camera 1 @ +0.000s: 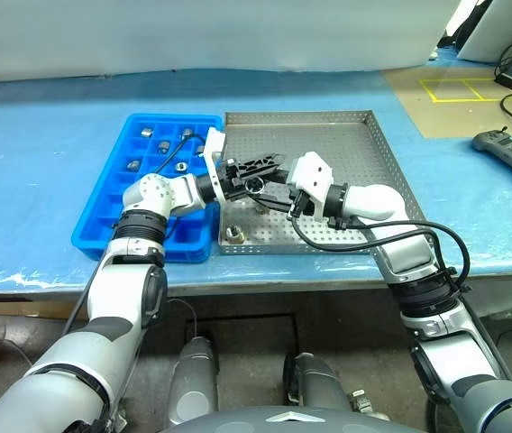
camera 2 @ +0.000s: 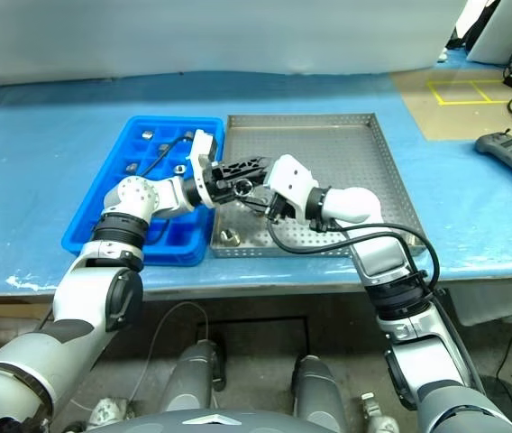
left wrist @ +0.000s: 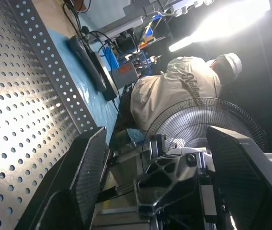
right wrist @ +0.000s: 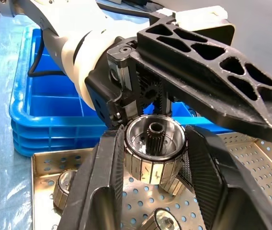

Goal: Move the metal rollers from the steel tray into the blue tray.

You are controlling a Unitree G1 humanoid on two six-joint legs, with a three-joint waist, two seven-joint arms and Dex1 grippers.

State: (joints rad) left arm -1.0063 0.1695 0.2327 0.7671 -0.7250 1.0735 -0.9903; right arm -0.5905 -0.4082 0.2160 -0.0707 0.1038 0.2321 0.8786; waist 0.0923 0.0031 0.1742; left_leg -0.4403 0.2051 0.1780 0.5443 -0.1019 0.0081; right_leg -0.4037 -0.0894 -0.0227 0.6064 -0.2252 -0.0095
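Right wrist view: my right gripper [right wrist: 155,158] pinches silver ribbed metal roller [right wrist: 154,146]; left gripper [camera 1: 254,169] spread above perforated steel tray [camera 1: 364,153].

— Workshop or robot lab, would you say?

— Workshop, I'd say: a workbench [camera 1: 49,117] under blue sheeting, a perforated steel tray [camera 1: 364,158] beside a blue tray [camera 1: 103,194] of metal rollers [camera 1: 134,165], yellow tape [camera 1: 459,88], a power strip [camera 1: 508,149] (cables trailing), and a pedestal fan [left wrist: 198,120] in front of someone in a work jacket [left wrist: 174,91].
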